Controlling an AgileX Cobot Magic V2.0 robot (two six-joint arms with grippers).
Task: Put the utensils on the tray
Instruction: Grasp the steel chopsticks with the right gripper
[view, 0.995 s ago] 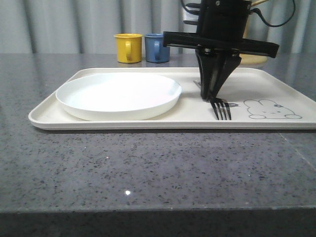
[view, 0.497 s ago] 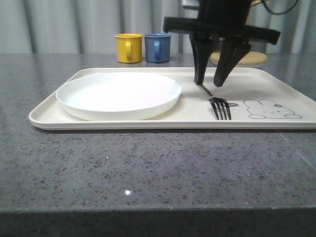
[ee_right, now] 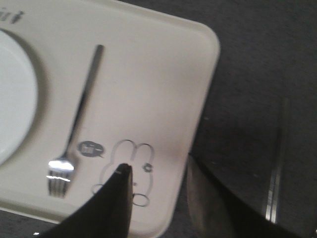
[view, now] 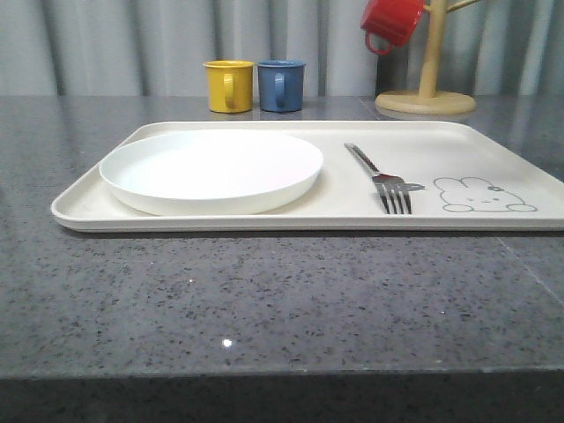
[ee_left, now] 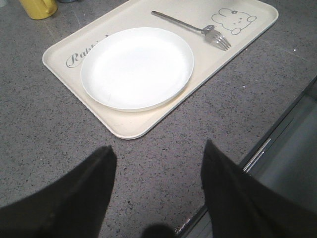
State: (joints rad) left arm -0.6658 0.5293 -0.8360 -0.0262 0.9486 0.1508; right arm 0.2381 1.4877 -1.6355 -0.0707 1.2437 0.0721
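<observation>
The cream tray (view: 88,208) lies across the table with the white plate (view: 211,167) on its left half. A steel fork (view: 381,174) rests flat on the tray between the plate and the rabbit drawing (view: 483,196), tines toward the front. In the right wrist view my right gripper (ee_right: 158,163) hangs open and empty above the rabbit drawing (ee_right: 130,166) and the tray's rim (ee_right: 210,64), right of the fork (ee_right: 81,106). In the left wrist view my left gripper (ee_left: 157,147) is open over bare table, in front of the tray (ee_left: 62,52), plate (ee_left: 137,67) and fork (ee_left: 190,27).
A yellow mug (view: 229,85) and a blue mug (view: 281,85) stand behind the tray. A red mug (view: 390,22) hangs on a wooden mug tree (view: 427,88) at the back right. The table's front edge (ee_left: 277,134) runs close to my left gripper.
My right gripper opened off the fork's handle and rose out of the front view. The fork stays lying on the tray.
</observation>
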